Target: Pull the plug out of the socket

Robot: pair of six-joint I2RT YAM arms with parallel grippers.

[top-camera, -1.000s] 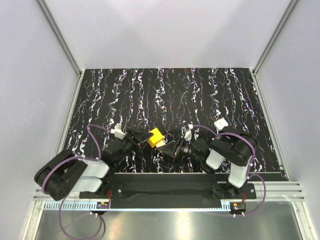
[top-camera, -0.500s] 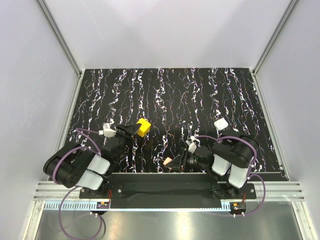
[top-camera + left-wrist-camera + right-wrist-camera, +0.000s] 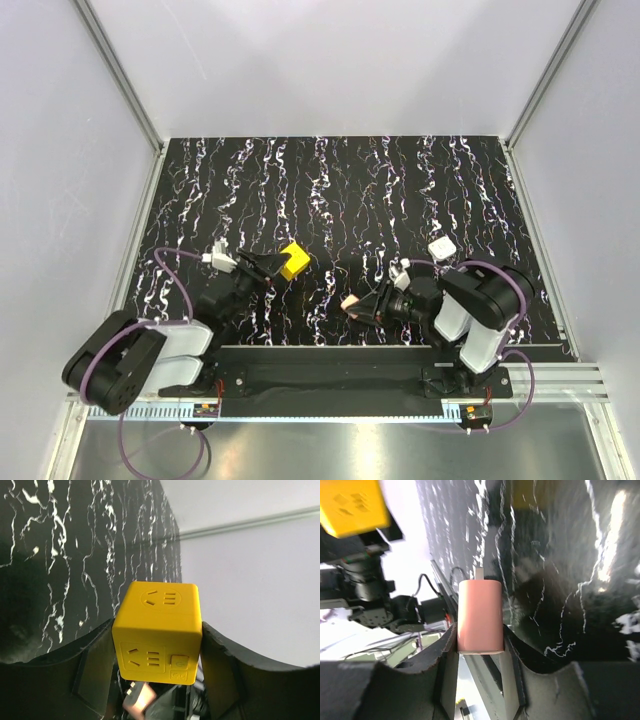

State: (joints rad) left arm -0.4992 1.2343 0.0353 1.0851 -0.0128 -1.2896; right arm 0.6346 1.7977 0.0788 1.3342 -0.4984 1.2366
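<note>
Still separated: left end effector [image 3: 278,266] clenches socket [image 3: 157,630], right end effector [image 3: 360,304] clenches plug [image 3: 480,615], shifted forward.

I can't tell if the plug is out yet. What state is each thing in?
socket: held, nothing plugged into its visible faces
plug: out of the socket, held, prong bare
left pincer: shut on the socket
right pincer: shut on the plug
white block: lying loose, not held
</note>
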